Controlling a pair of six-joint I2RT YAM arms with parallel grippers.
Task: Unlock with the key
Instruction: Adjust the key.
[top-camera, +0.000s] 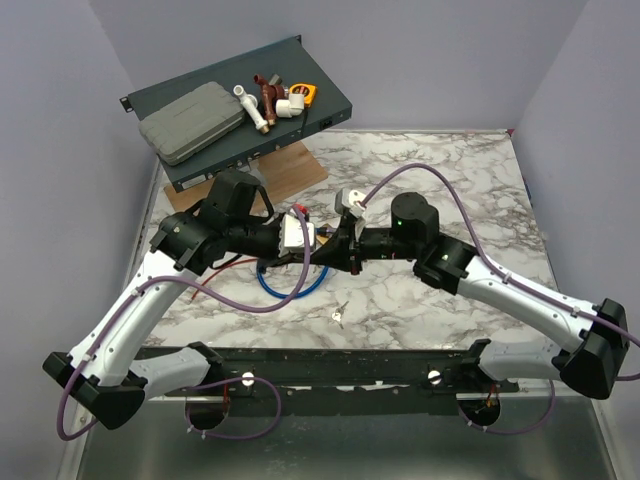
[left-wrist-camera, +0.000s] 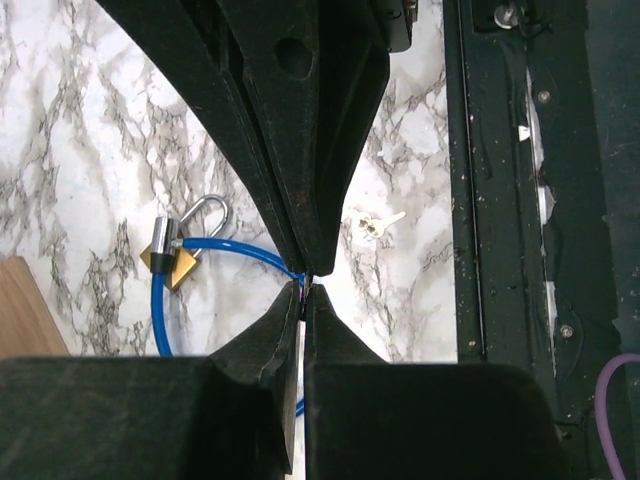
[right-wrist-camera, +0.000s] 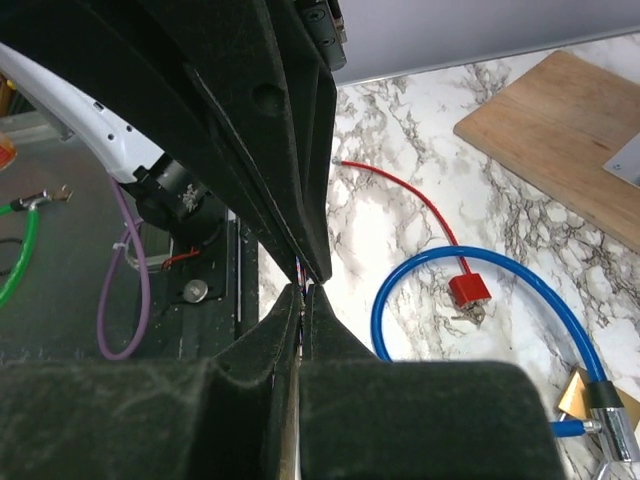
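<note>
One key (top-camera: 340, 312) is a tiny silver piece lying on the marble near the front edge; it also shows in the left wrist view (left-wrist-camera: 375, 225). The brass padlock (left-wrist-camera: 175, 262) with a silver shackle sits on a blue cable loop (top-camera: 290, 287), and also shows in the right wrist view (right-wrist-camera: 585, 400). My left gripper (top-camera: 304, 259) and right gripper (top-camera: 342, 250) meet tip to tip above the cable loop. Both are shut, left (left-wrist-camera: 303, 292) and right (right-wrist-camera: 305, 292). Both hold another key between their tips; neither is on the padlock.
A small red lock (right-wrist-camera: 467, 290) on a red cable lies inside the blue loop. A wooden board (top-camera: 290, 172) and a dark rack unit (top-camera: 240, 110) with a grey case and pipe fittings stand at the back left. A black rail (top-camera: 330, 368) runs along the near edge.
</note>
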